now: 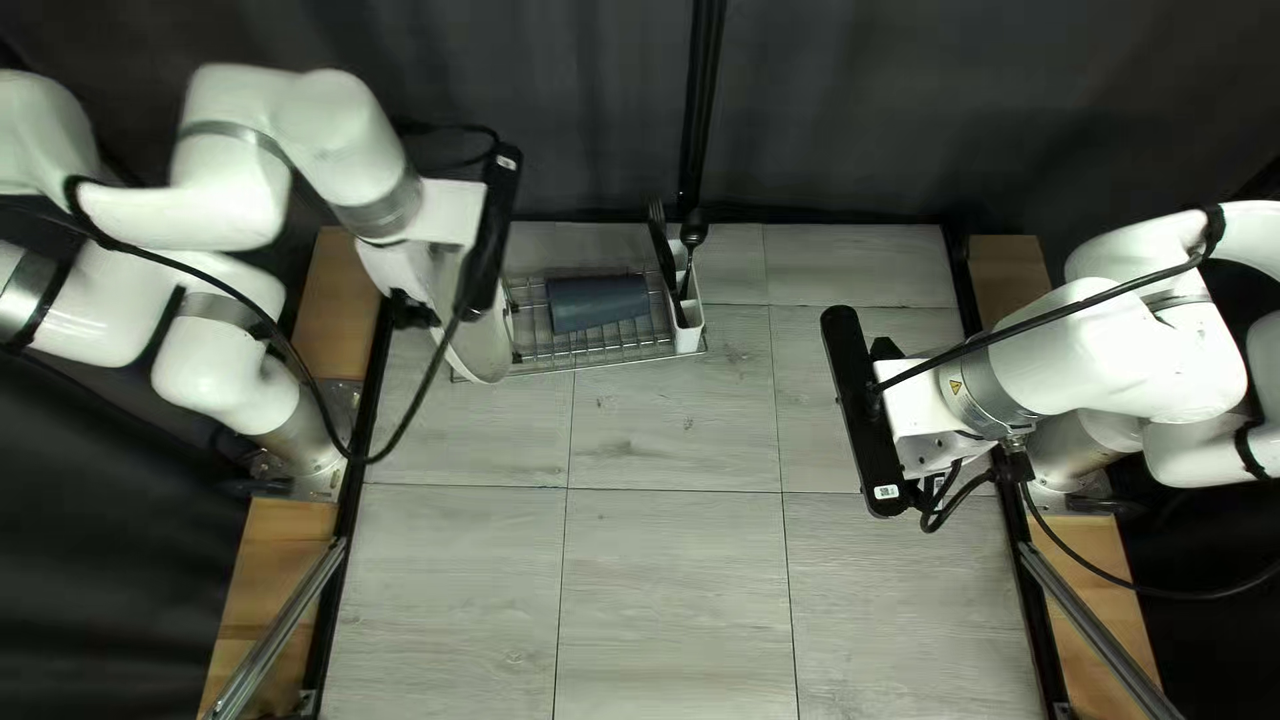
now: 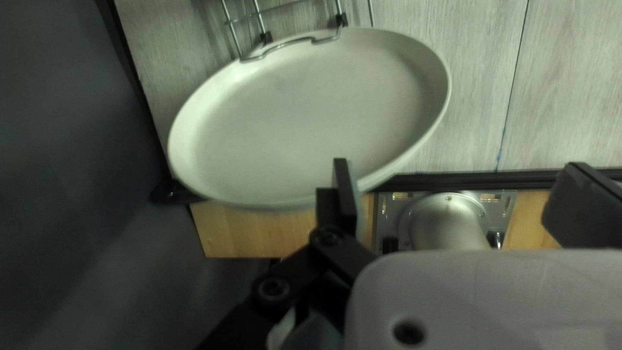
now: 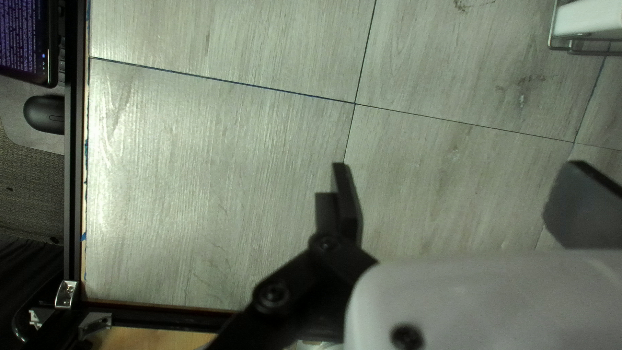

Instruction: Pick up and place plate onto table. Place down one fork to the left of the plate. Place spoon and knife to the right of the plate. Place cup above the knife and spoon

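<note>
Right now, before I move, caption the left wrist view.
Open black left gripper by a round off-white plate whose far edge meets a silver wire rack.

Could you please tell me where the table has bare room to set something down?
The widest bare patch of table lies below the rack in the top left view, between the side rails. Another lies between the cutlery holder and right gripper. It is crowded at the rack: plate, cutlery, left gripper.
</note>
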